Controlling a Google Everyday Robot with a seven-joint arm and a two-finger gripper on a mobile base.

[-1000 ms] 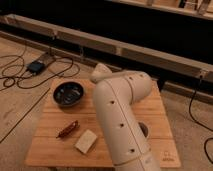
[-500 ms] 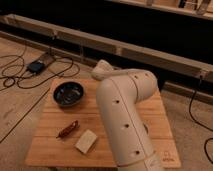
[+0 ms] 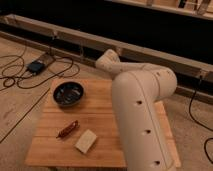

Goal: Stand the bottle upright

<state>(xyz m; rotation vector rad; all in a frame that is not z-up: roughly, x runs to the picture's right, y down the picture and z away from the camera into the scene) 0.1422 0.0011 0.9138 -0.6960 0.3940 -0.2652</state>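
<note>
arm (image 3: 142, 115) leans over table (image 3: 50, 150), right of bowl (image 3: 68, 93) | gripper hidden behind arm, fingers nearly closed, hold unseen | bottle hidden right of bowl | likely gripping to upright it

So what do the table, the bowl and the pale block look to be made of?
Table: pale wooden slats, matte, with visible seams. Bowl: dark and glossy, likely glazed ceramic, possibly plastic; its rim catches light. Block: pale tan and matte, perhaps sponge or foam; unclear. The end effector is hidden behind the white arm, which looks like smooth moulded plastic.
</note>
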